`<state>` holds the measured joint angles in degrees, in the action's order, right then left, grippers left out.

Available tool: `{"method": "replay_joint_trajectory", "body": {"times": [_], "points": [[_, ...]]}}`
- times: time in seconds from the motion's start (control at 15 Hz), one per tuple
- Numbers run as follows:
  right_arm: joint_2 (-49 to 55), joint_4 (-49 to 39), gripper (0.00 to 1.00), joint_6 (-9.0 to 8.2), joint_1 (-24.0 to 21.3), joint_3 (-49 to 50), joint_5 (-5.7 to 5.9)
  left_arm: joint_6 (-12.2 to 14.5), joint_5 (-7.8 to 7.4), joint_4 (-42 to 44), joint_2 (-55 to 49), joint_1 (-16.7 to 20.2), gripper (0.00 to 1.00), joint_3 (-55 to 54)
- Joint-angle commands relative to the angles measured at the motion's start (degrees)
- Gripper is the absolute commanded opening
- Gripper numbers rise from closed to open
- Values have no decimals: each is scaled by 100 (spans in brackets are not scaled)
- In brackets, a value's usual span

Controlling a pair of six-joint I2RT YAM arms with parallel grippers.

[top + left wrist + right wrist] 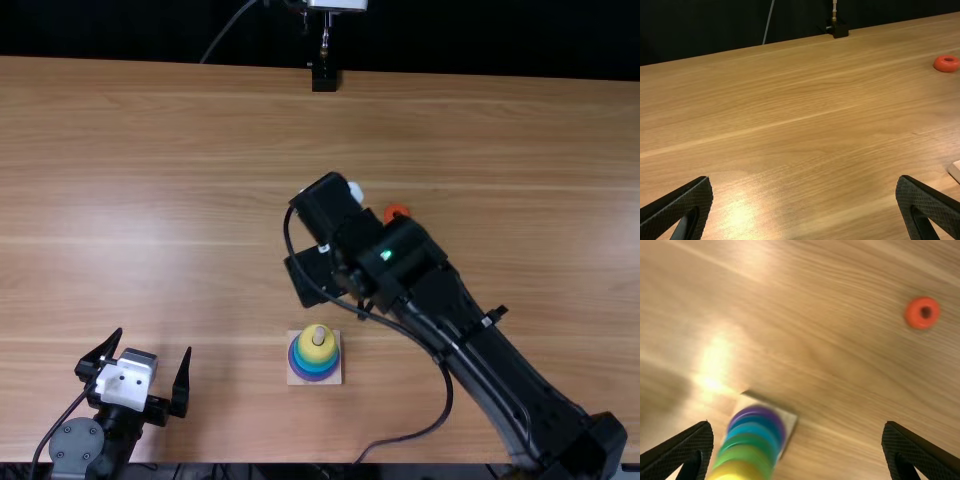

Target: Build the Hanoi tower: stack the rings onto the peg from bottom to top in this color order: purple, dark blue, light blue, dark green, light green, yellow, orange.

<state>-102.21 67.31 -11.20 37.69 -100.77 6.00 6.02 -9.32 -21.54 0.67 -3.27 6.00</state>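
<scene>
Right gripper, fingers spread wide, left gripper likewise, stacked rings, orange ring

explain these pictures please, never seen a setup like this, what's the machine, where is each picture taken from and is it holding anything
The machine is two black robot arms, a left arm and a right arm, at a wooden table. The top view looks down from a fixed camera; the other two come from cameras on each arm's wrist.

On the table is a pale base with a peg, stacked with purple, dark blue, light blue, dark green, light green and yellow rings. An orange ring lies apart from it.

The left gripper and right gripper are both open, holding nothing.
</scene>
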Motion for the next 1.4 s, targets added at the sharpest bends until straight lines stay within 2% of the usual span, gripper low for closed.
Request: {"method": "replay_joint_trajectory", "body": {"times": [0.0,0.2,0.4,0.53,0.67,1.0,1.07,1.13,1.2,1.27,1.33], "points": [[-422,-6,100,-8,-350,-48,75,83,-59,-451,-67,37,100,-600],[-932,-6,100,-72,-1106,-329,64,83,-59,-451,-67,37,100,-600],[-1494,4,100,-103,-1563,-813,43,83,-59,-451,-67,37,100,-600],[-1776,-6,100,-82,-1686,-936,-20,83,-59,-451,-67,37,100,-600],[-2066,-17,100,-72,-1792,-962,-30,83,-59,-451,-67,37,100,-600],[-3050,-48,100,-61,-2205,-1902,-52,83,-59,-451,-67,37,100,-600],[-3182,-48,99,-61,-2249,-2008,-104,83,-59,-451,-67,37,100,-600],[-3270,-48,97,-72,-2301,-2078,-326,83,-59,-451,-67,37,100,-600],[-3323,-59,97,-82,-2363,-2122,-642,83,-59,-451,-67,37,100,-600],[-3384,-48,97,-82,-2433,-2157,-906,83,-59,-451,-67,37,100,-600],[-3428,-48,97,-93,-2451,-2157,-948,83,-59,-451,-67,37,100,-600]]}}
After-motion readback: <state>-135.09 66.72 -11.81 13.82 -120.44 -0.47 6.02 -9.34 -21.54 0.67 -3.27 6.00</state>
